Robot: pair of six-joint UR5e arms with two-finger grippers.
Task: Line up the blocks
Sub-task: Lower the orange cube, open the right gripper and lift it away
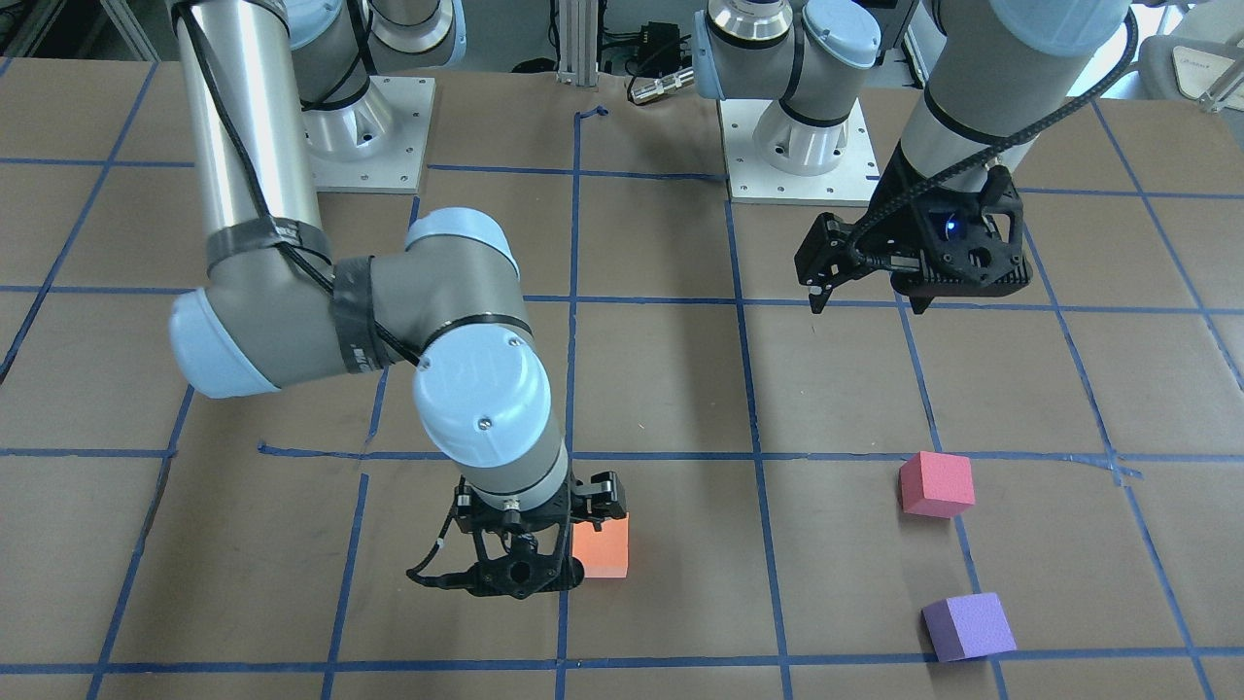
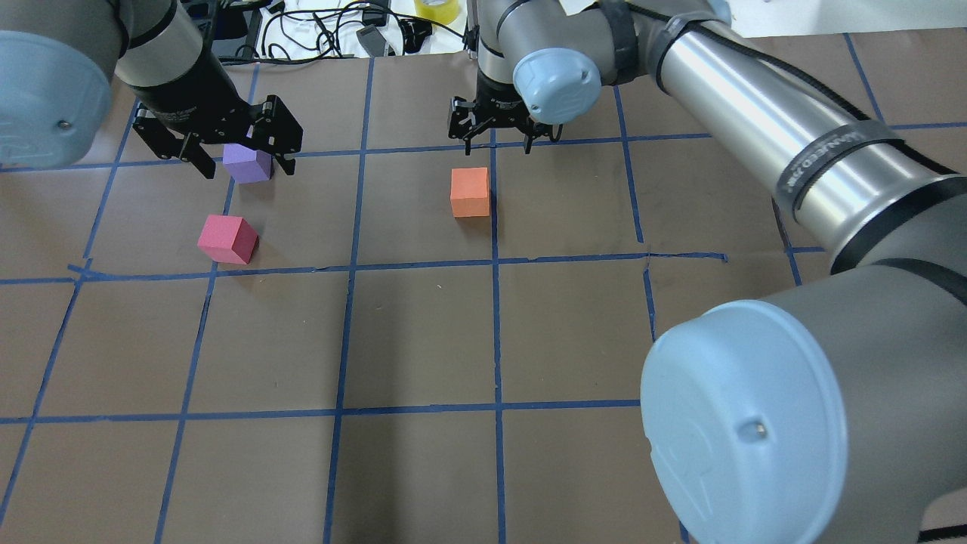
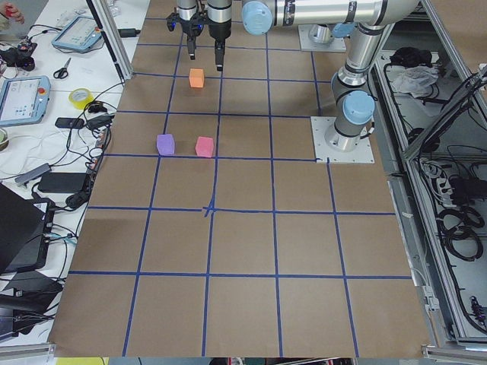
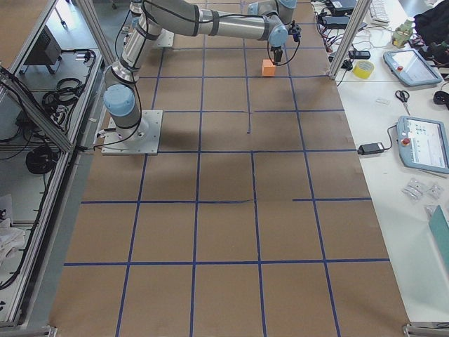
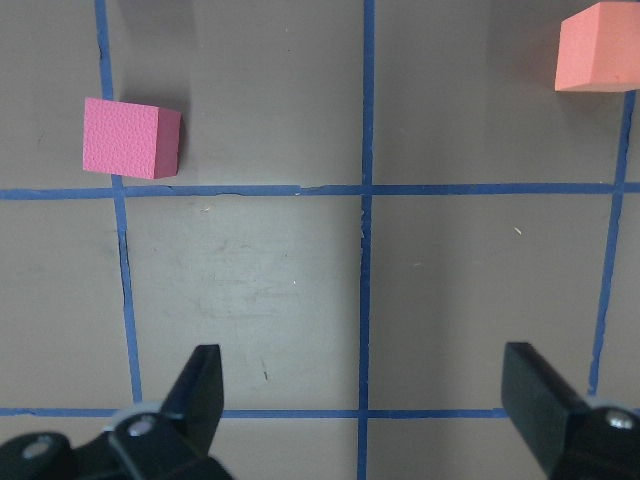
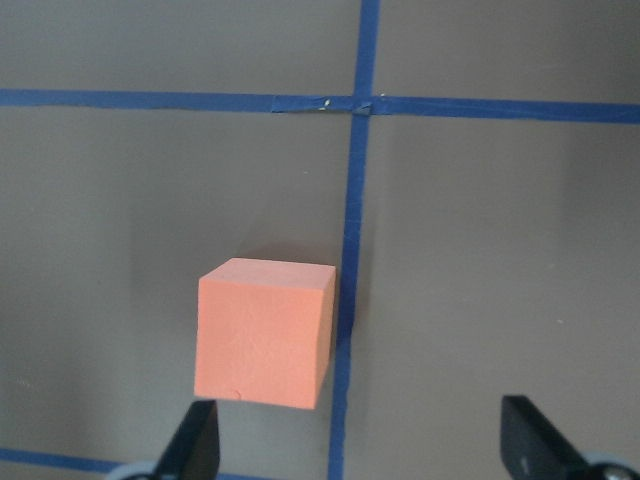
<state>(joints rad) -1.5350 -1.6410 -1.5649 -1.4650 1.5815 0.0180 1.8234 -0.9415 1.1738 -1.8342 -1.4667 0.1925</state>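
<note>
You are looking at a tabletop [image 2: 423, 340] covered in brown paper and marked into squares with blue tape [image 2: 498, 406]. Three foam cubes sit on it. In the overhead view the orange cube [image 2: 470, 192] lies at upper centre, just left of a vertical tape line. The pinkish-red cube [image 2: 227, 238] lies left of centre, and the purple cube [image 2: 248, 163] is near it, a little higher in the frame. The orange cube is well apart from both, off to their right.

The right gripper [image 2: 497, 145] points down at the top centre of that view, just above the orange cube in the frame. Its jaws stand wide apart and hold nothing. In its wrist view the cube sits on the table ahead of the fingers [image 6: 195, 450], nearer the one at lower left.

The left gripper [image 2: 245, 165] is at upper left, jaws spread wide with nothing in them. The purple cube shows between its fingers in the overhead view. The front-facing view, though, shows this gripper raised at upper right, well apart from the purple cube at lower right.
</note>
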